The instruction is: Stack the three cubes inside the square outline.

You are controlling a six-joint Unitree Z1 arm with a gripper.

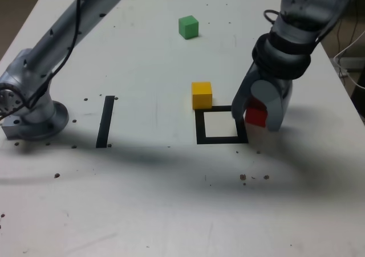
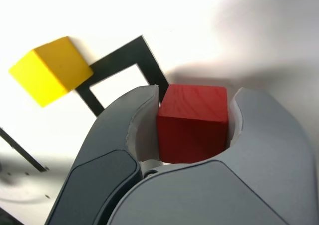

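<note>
Mostly surface: white table, scuffed, dark specks near the front edge.
Tape: black strip left; square outline centre.
Gripper: pinching the red cube, just right of the outline.
Yellow cube: touching the outline's far-left corner.
Green cube: far side, well apart.
Room: cables beyond the right edge.

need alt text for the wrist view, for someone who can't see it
The tool is shut on a red cube, seen close up between its two grey fingers. Beyond it on the white table lie the black square outline with its white centre and a yellow cube at the outline's outer edge.
</note>
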